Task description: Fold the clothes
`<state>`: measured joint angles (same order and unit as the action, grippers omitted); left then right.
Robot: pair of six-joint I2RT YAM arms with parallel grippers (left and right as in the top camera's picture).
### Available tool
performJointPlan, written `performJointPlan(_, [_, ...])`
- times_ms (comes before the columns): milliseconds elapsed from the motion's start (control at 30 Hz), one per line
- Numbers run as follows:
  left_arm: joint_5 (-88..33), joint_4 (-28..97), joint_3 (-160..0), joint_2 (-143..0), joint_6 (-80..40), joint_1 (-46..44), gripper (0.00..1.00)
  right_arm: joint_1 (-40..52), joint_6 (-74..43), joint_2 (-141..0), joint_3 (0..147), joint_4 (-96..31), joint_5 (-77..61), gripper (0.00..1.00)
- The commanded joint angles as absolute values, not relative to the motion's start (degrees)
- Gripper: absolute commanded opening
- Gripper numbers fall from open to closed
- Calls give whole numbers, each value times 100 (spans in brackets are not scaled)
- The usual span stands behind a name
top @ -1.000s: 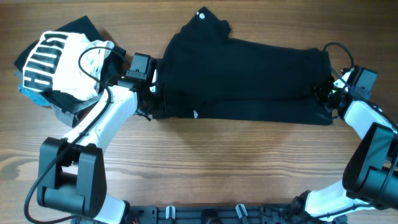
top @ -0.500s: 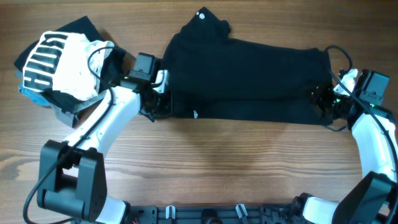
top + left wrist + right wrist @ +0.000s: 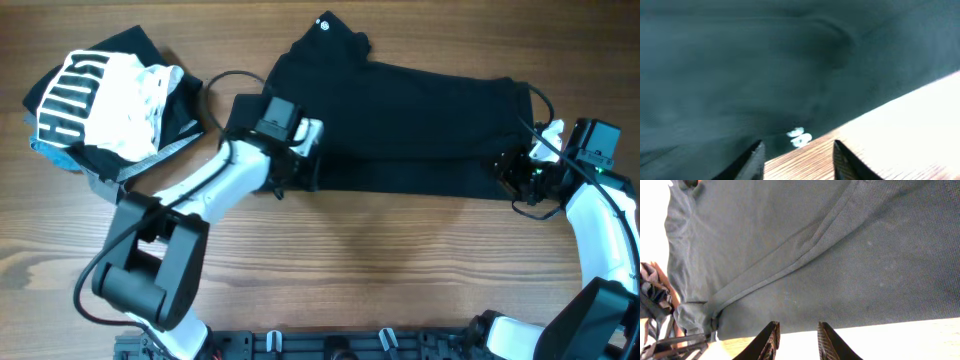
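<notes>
One black T-shirt [image 3: 420, 130], lengthwise left-right

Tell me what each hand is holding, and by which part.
Nothing is held. The left hand is open over the table beside the black shirt; the right hand is open at its edge, gripping nothing.

overhead straight down on the table [image 3: 330, 250]; both wrist views close on the shared black t-shirt [image 3: 420, 120]
</notes>
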<state>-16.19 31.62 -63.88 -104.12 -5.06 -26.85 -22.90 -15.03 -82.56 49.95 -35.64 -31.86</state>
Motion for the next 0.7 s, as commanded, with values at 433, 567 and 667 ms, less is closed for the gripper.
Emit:
performJointPlan(433, [-252, 2574, -6473, -10862, -154, -3201, 32, -2272, -1411, -8217, 4998, -3651, -3089, 31])
performJointPlan(567, [-314, 2585, -6493, -10884, -176, -3203, 8, -2272, -1448, -8217, 4998, -3649, -3087, 31])
performJointPlan(667, [-309, 2749, -6613, -10862, -193, -3203, 4, -2272, -1518, -8217, 4998, -3656, -2958, 31])
